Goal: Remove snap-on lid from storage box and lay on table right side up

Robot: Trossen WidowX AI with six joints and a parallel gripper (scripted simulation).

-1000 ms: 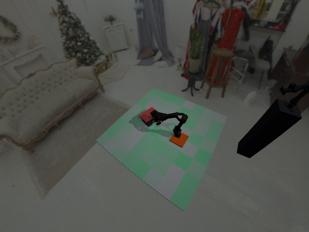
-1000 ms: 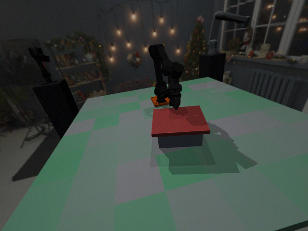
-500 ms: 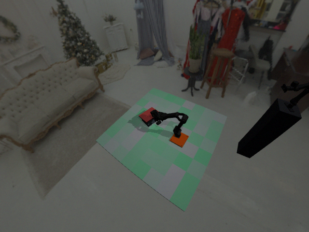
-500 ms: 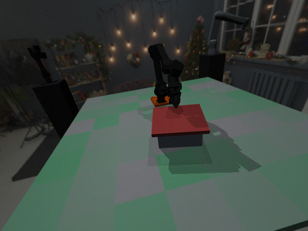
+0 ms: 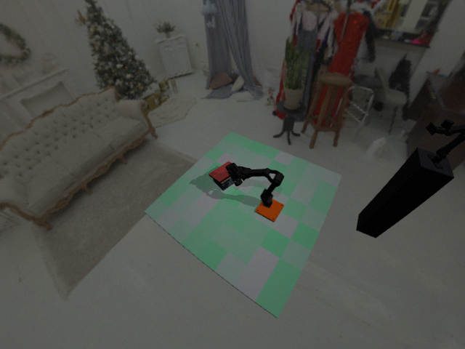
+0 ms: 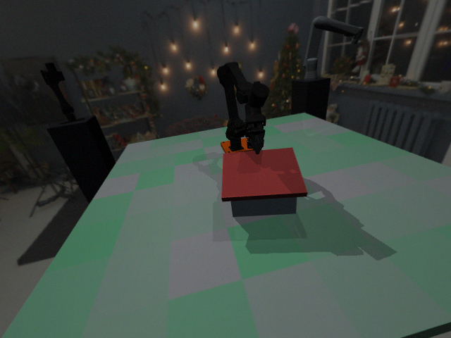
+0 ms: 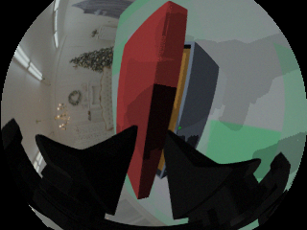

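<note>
The red lid (image 5: 219,172) (image 6: 262,179) (image 7: 143,62) is tilted over the dark grey-blue storage box (image 6: 263,206) (image 7: 203,83). Its edge on the robot's side is raised, and an orange-yellow strip of the box's inside shows below it in the wrist view. The lid's far edge still lies at or close over the box's rim; the exact contact is hidden. The box stands on the table. My gripper (image 6: 257,151) (image 7: 152,132) is shut on the lid's raised edge, with one finger on the lid's top side and one on its underside.
The arm's orange base plate (image 5: 275,213) (image 6: 226,146) is fixed on the green and grey checkered table (image 5: 225,233) (image 6: 204,265). Black pedestals with other arms (image 5: 405,191) (image 6: 82,156) stand off the table. Shadows fall around the box.
</note>
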